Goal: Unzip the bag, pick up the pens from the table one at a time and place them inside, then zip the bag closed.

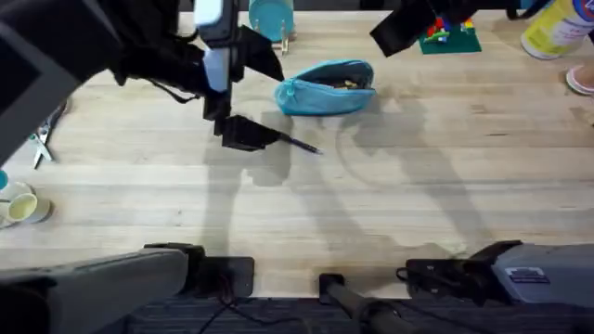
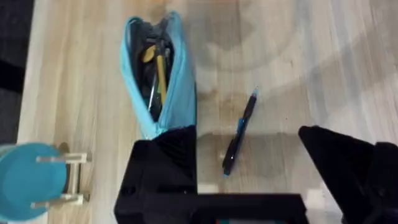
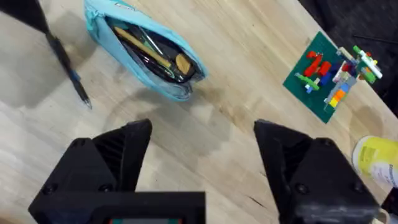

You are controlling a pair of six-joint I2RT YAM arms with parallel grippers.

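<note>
The bag [image 1: 325,88] lies on the table [image 1: 390,186] at the back middle, its zipper open, with pens and yellow items inside [image 2: 158,74] [image 3: 143,53]. One dark pen [image 1: 299,143] with a blue tip lies on the wood just in front of the bag. My left gripper [image 1: 243,133] is over the pen's left end. In the left wrist view it is open, with the pen [image 2: 239,134] lying between its fingers and touching neither. My right gripper [image 1: 394,35] hangs open behind and right of the bag, holding nothing [image 3: 202,137]; in its wrist view the pen [image 3: 68,68] shows left of the bag.
A round teal object on a wooden stand [image 1: 271,19] stands behind the bag. A green plate with bricks [image 1: 448,35] and a yellow bottle [image 1: 552,28] sit at the back right. Scissors [image 1: 42,139] and cups [image 1: 23,206] are at the far left.
</note>
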